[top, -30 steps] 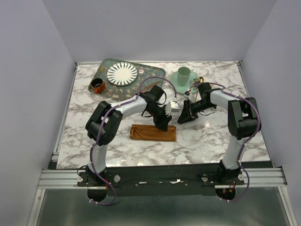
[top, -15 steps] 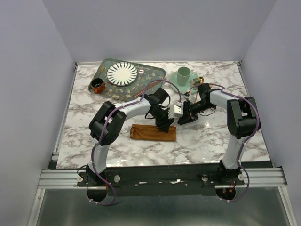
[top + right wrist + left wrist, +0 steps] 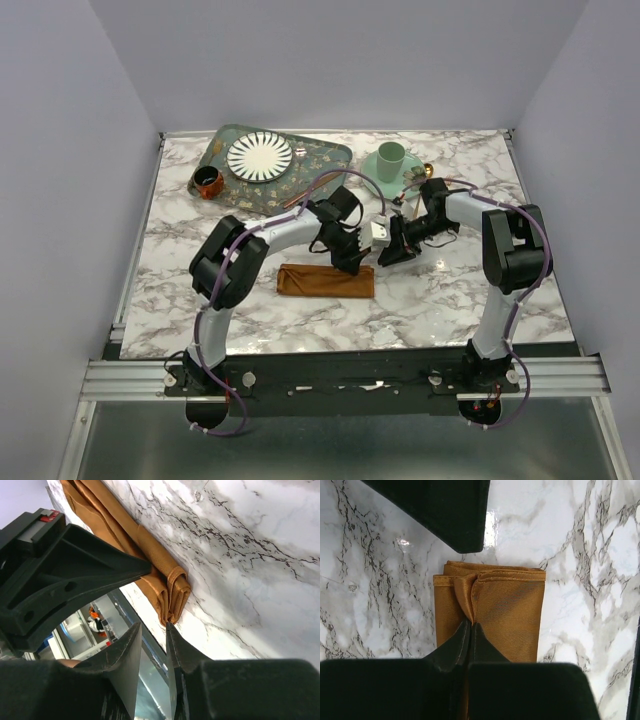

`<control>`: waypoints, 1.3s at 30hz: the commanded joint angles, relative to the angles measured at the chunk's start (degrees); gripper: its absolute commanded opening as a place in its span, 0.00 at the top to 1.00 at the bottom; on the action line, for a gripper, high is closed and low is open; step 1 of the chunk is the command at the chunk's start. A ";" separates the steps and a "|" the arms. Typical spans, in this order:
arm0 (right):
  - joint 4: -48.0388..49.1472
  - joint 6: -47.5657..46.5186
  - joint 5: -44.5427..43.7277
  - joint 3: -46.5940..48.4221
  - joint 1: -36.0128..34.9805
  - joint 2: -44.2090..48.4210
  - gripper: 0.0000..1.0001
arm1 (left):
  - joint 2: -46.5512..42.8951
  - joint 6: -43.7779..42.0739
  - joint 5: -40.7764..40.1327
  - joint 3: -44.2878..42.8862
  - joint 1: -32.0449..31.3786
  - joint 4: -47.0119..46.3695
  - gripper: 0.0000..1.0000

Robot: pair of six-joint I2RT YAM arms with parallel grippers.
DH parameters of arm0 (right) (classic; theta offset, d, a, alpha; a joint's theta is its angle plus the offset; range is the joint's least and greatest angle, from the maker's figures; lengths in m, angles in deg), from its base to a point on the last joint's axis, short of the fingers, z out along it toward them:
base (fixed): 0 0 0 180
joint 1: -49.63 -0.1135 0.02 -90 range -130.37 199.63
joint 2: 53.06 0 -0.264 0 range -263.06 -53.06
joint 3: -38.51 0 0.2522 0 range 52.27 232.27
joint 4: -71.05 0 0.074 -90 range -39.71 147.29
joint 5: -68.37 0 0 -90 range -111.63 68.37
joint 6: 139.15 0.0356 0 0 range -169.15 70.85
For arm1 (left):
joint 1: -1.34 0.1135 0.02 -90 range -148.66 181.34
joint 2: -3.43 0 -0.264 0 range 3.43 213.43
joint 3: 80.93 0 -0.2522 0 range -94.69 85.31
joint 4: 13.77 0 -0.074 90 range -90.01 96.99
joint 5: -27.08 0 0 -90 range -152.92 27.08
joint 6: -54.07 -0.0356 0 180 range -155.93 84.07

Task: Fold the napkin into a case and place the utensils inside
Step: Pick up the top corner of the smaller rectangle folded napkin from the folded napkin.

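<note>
One case (image 3: 318, 281), long axis left-right, left pincer (image 3: 470, 626) pinching right end

Near the middle of the overhead view, the left gripper (image 3: 352, 262) has turned at the wrist, carrying its white block rightward and slightly down the frame. Its jaws, apart a second ago, have closed at the right end of the case (image 3: 322, 281), where they now pinch up a small ridge of the cloth. The left and right grippers still stand just beside each other.
</note>
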 commanded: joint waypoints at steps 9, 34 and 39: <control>-1.34 -1.30 -0.73 2.20 -0.57 -1.09 0.67 | -7.44 12.73 3.26 4.98 0.32 -3.24 1.00; 0.33 3.54 -1.96 3.96 -7.86 -4.33 0.78 | -17.28 29.09 1.42 21.94 2.95 -21.79 1.00; 0.42 4.07 -1.70 4.84 -9.53 -4.78 0.78 | -18.60 28.65 0.63 23.62 2.95 -21.88 1.00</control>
